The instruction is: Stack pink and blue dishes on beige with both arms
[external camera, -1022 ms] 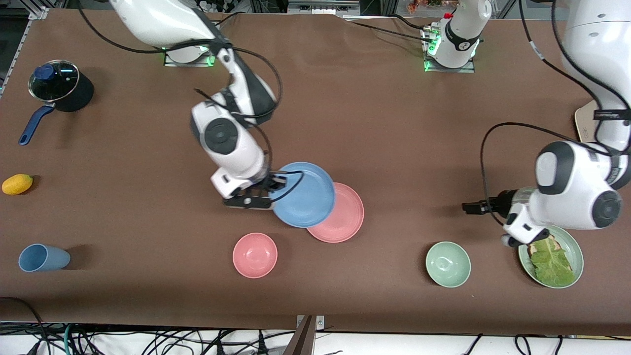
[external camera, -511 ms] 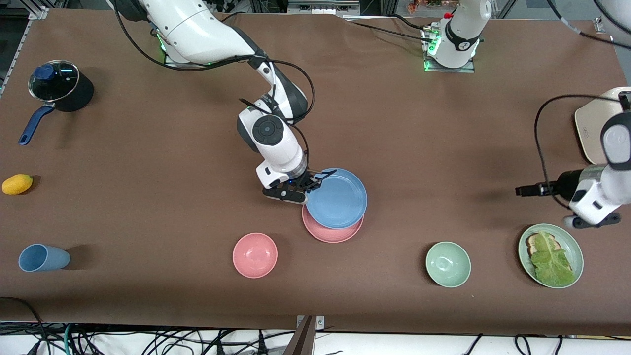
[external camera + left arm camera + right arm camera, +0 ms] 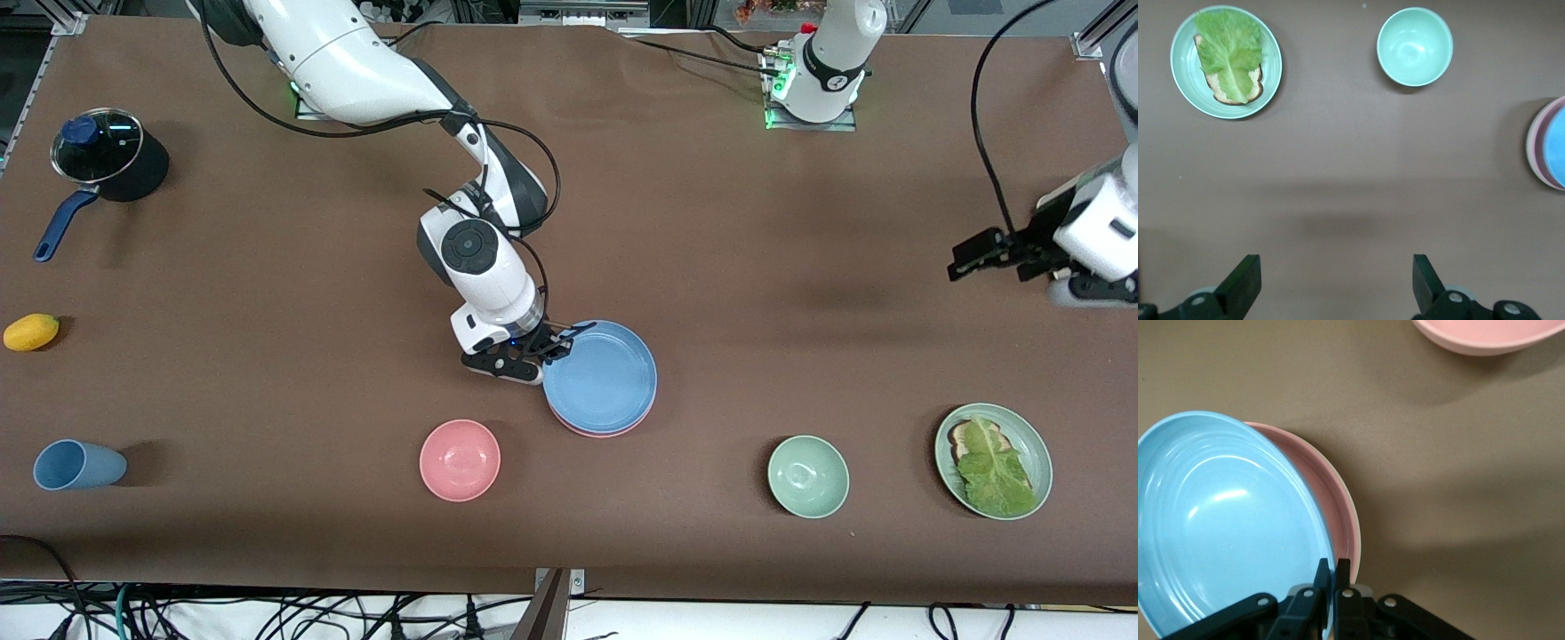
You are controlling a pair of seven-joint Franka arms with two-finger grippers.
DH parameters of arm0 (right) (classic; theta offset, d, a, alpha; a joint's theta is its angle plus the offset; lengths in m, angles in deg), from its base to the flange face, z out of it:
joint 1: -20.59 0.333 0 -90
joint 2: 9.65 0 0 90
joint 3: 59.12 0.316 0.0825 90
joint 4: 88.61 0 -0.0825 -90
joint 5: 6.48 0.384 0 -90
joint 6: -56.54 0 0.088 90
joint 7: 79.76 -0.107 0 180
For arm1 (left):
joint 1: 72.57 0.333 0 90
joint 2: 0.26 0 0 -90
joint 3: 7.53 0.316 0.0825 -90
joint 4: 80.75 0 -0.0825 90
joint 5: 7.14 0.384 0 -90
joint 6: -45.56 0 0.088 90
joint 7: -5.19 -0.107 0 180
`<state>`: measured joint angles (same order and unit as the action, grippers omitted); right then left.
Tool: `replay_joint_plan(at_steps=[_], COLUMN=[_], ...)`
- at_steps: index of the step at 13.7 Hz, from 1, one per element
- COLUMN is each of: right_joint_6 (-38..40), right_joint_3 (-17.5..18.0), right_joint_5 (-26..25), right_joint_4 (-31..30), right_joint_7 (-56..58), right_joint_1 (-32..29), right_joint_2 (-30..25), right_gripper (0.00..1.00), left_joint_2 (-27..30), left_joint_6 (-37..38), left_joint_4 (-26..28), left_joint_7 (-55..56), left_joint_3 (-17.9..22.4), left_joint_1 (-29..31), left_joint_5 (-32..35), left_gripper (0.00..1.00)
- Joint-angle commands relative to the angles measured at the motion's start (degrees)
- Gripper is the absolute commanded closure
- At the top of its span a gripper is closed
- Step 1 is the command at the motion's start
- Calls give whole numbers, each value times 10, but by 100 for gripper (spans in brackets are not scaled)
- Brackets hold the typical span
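Note:
The light blue plate sits on the pink plate in the middle of the table, almost covering it. My right gripper is shut on the blue plate's rim, on the side toward the right arm's end. In the right wrist view the blue plate tilts slightly over the pink plate. A thin cream-beige rim shows under the pink one. From the front the beige plate is hidden. My left gripper hangs open and empty over bare table near the left arm's end. Its wrist view shows the stack's beige rim.
A pink bowl sits nearer the camera than the stack. A green bowl and a green plate with lettuce lie toward the left arm's end. A blue cup, a yellow fruit and a lidded pot stand at the right arm's end.
My right gripper carried the blue plate sideways over the pink plate and lowered it onto it. My left arm drew away from the lettuce plate toward its own end.

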<state>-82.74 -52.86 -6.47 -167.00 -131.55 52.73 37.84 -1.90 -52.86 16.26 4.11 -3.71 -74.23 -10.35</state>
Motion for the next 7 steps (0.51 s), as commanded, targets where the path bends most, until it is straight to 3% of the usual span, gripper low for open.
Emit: replay_joint_plan(at_steps=[1, 4, 6, 7], right_joint_6=[-20, -26, -27, -26], right_joint_3=[3, 3, 2, 2], right_joint_5=[-2, -2, -3, -3], right_joint_4=[30, 30, 30, 30], right_joint_7=[-10, -8, -8, -5], right_joint_1=[2, -1, -1, -1], right_joint_2=[30, 31, 31, 31], right_gripper=[100, 100, 70, 65], left_joint_2=[26, 24, 25, 25], left_joint_6=[32, 50, 50, 50], left_joint_4=[11, 9, 8, 9], left_joint_7=[-1, -4, -4, -4], left_joint_3=[11, 8, 4, 2], left_joint_1=[-11, -4, -6, -9], left_joint_5=[15, 17, 28, 41], left_gripper=[0, 0, 0, 0])
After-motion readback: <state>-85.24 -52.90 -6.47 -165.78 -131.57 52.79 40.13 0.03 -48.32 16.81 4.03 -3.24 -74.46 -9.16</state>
